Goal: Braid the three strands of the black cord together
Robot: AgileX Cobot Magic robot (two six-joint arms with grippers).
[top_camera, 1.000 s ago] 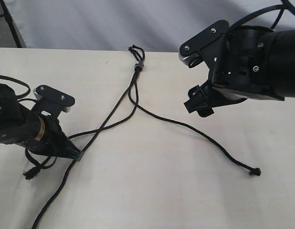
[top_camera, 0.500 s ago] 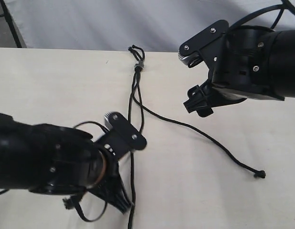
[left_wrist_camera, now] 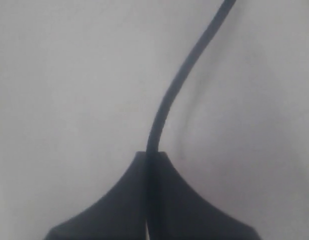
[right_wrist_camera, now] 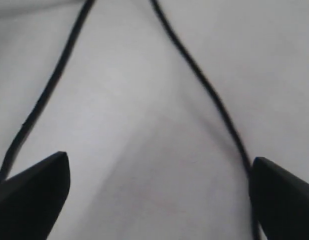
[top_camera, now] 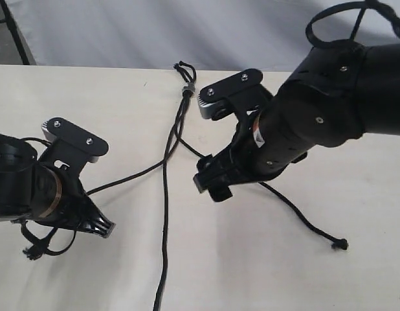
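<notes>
As I watch through the exterior camera, the black cord [top_camera: 182, 107] lies on the pale table [top_camera: 265, 278]. Its grey band [top_camera: 188, 89] sits at the far end, with short loops just beyond it. From the band the three strands [top_camera: 178, 120] run together for a short way, then fan out toward me.

The left strand [top_camera: 138, 172] swings off to the left of the band and reaches the left gripper [top_camera: 104, 228]. In the left wrist view its fingers [left_wrist_camera: 119, 205] are pressed together, clamped on that strand, which rises from between their tips.

The middle strand [top_camera: 164, 214] runs almost straight down from the band and leaves the picture at the near edge.

The right strand [top_camera: 307, 220] passes under the right gripper [top_camera: 211, 184], which hangs low, nearer to me than the band and slightly to its right. This strand ends well away from the band in a knotted tip [top_camera: 342, 243].

In the right wrist view the fingers [right_wrist_camera: 37, 190] stand wide apart, gripping nothing. One strand runs just beside each of them. I cannot tell whether they touch the table.
</notes>
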